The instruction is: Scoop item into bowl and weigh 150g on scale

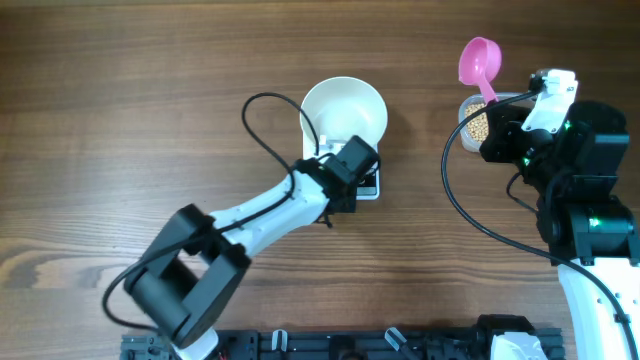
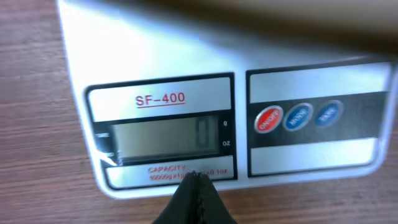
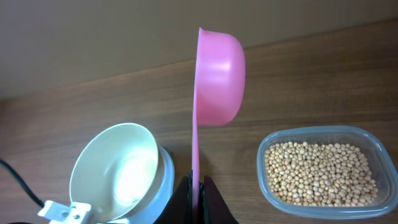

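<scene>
- The left gripper [image 2: 198, 186] has its jaws pressed together, with nothing between them. Its dark fingertips meet in a single point just in front of the front edge of the scale [image 2: 168, 93].
- In the left wrist view, the scale front carries the red marking "SF-400" above a grey display [image 2: 165, 138]. The display shows one faint digit at its right end, too blurred to read with certainty.
- To the right of the display sits a dark panel with one red button [image 2: 268, 119] and two blue buttons [image 2: 313, 115].
- The bowl [image 1: 345, 108] rests on top of the scale, and its interior shows as bare white. In the overhead view, the left wrist housing covers most of the scale below the bowl.
- The right gripper [image 3: 198, 190] is pinching the thin handle of a pink scoop [image 3: 217, 78], with its fingers closed on either side of the handle.
- The scoop stands on edge in the right wrist view, with its cup above the fingers and its rounded back facing right. In the overhead view, the cup lies beyond the far edge of the tub and its pink inside is visible.
- The beans [image 3: 320, 173] lie in a clear rounded-rectangular tub [image 3: 268, 186] and cover its floor. The tub stands on the wooden table [image 1: 150, 80], to the right of the bowl and scale and apart from them.
- All beans in view are in the tub.
- A black cable [image 1: 262, 110] loops from the left arm over the table, to the left of the bowl.
</scene>
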You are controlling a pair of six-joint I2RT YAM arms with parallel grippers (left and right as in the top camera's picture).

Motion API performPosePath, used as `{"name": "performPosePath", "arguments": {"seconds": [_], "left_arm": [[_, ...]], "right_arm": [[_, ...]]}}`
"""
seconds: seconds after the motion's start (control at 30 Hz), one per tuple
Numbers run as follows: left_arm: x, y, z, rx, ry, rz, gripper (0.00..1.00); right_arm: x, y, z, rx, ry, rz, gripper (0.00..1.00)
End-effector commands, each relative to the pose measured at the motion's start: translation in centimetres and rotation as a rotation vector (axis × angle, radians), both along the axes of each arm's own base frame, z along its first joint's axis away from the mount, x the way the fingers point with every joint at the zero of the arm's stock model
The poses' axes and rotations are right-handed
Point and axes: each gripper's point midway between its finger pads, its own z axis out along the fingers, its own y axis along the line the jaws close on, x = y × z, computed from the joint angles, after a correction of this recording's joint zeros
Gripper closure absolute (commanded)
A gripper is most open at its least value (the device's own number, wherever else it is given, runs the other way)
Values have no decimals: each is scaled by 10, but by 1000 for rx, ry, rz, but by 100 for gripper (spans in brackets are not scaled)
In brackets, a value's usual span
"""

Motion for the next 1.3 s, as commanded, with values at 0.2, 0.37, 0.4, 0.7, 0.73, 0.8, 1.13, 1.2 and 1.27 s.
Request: {"name": "performPosePath", "arguments": {"seconds": [0.2,0.37,0.4,0.7,0.73,0.8,1.13,1.2,1.27], "left_arm": [[0,-10,34,-91,-47,-43,96],[5,-12,91,-191,-162,-49,96],[5,-11,100,-202,-184,-62,96],[5,-12,96,-163,-192,-139,96],[5,-15,83,-145,-169,-143,96],[4,-19,61,-117,-130,-150,96],[6,-35,9,-74,-77,-170,96],[8,-36,4,-72,-76,-171,96],[9,-36,-2,-64,-71,-169,96]], "right_arm": [[1,3,8,-3,-23,25,96],[2,3,9,-3,-29,25,96],[2,3,9,-4,-31,25,96],[3,3,11,-3,-40,25,96],[3,3,11,-4,-40,25,96],[3,3,11,-4,-37,25,96],[3,3,11,-4,-37,25,96],[3,3,11,-4,-38,25,96],[3,3,11,-4,-37,25,96]]}}
